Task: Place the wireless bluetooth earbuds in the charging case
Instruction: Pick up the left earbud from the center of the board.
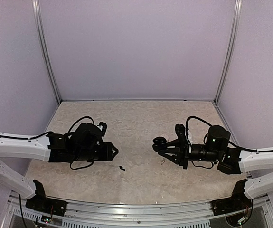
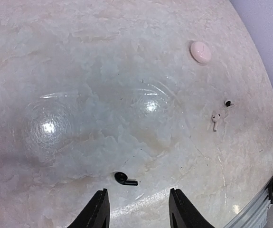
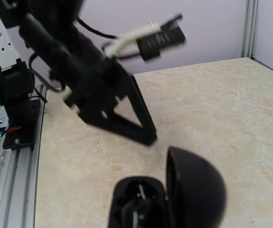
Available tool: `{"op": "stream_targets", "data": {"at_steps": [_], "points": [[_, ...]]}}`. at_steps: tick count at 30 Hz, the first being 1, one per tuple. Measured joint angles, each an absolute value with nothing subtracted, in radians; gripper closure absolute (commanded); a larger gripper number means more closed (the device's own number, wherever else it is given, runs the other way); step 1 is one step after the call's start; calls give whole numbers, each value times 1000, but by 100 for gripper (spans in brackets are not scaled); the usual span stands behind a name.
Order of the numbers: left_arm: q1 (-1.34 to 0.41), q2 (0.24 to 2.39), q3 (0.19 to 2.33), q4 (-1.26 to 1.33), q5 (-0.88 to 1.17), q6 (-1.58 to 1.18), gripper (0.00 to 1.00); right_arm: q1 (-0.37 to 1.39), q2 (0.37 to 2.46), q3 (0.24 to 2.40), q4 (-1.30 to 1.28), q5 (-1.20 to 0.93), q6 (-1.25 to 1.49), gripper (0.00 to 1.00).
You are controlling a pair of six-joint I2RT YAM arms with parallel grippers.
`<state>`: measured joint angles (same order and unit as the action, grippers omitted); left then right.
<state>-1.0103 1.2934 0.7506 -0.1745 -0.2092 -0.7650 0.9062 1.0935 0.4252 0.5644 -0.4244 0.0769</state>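
1 black earbud (image 2: 125,179) at 12 o'clock off L gripper (image 2: 138,202), jaws apart, empty; 1 pale earbud (image 2: 215,119) at 2 o'clock. R gripper (image 1: 164,144) clamps open charging case (image 3: 195,187).

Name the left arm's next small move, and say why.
Probably lower the left pincer and close it on the black earbud. The earbud lies loose on the table, just ahead of the pincer's open fingers, while the right pincer holds the charging case with its lid open.

1. I see a pale marbled table (image 2: 79,71) with a glossy top.
2. Lying on it: a black earbud (image 2: 126,179), a white earbud (image 2: 215,120), a tiny black piece (image 2: 228,103) just beside the white earbud, and a pink puck (image 2: 200,51).
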Motion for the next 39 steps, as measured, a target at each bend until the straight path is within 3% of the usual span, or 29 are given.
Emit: {"op": "stream_targets", "data": {"at_steps": [7,16,39], "points": [[-1053,1540,885,-295,-240,-884,55,903,1090,425,542,-424,76,100],[-1084,1709,975,-358,-240,-916,54,901,1068,416,526,-422,75,100],[-1090,1837,1067,-439,-291,-852,56,900,1036,413,514,-421,68,100]]}}
